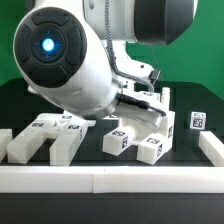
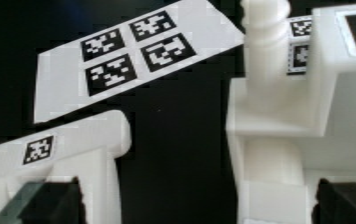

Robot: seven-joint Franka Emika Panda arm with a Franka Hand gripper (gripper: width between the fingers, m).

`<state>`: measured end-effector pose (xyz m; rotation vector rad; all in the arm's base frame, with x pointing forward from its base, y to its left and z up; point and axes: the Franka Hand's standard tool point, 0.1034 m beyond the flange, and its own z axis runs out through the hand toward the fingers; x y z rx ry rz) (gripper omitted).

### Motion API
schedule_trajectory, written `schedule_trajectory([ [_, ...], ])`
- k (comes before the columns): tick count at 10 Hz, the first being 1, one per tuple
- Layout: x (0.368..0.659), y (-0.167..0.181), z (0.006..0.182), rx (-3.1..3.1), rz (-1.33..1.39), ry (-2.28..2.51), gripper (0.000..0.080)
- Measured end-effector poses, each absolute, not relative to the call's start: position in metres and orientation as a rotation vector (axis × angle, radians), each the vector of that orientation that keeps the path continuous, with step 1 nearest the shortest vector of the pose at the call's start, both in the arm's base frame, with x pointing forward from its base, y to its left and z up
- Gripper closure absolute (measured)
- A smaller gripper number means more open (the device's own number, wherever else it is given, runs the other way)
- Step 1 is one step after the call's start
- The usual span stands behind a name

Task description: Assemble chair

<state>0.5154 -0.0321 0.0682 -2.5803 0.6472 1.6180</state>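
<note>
The chair is in loose white parts on the black table [image 1: 15, 105]. In the wrist view a flat slab [image 2: 130, 65] with four tags lies tilted across the frame. Near it is a bar [image 2: 68, 150] with one tag. Beside both is a larger post part [image 2: 273, 125], whose rounded post stands up next to a tagged face. Dark gaps of table separate the slab from the bar and from the post part.

In the exterior view two tagged blocks [image 1: 135, 140] sit together near the middle. A tall part [image 1: 166, 112] stands just behind them, and a small tagged block [image 1: 197, 121] lies apart toward that view's right. A forked tagged part [image 1: 50, 138] lies toward that view's left.

The gripper [image 2: 196, 205] hangs low over the parts with its jaws spread wide, and nothing is clamped between them. Its dark fingers [image 2: 47, 198] show only at the frame's edge, so I cannot tell whether they touch a part.

The arm [image 1: 70, 60] fills much of the exterior view. A low white rail [image 1: 110, 180] runs along the table's near edge.
</note>
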Motion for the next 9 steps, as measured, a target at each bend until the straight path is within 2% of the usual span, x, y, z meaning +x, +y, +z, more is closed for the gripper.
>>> schedule_trajectory([
  [1, 0.517, -0.033, 0.068, -2.585, 1.608, 0.650, 0.0150],
  [3, 0.542, -0.034, 0.067, -2.763, 1.311, 0.636, 0.0150],
  [9, 0.563, -0.042, 0.076, -2.950, 0.746, 0.677, 0.0150],
])
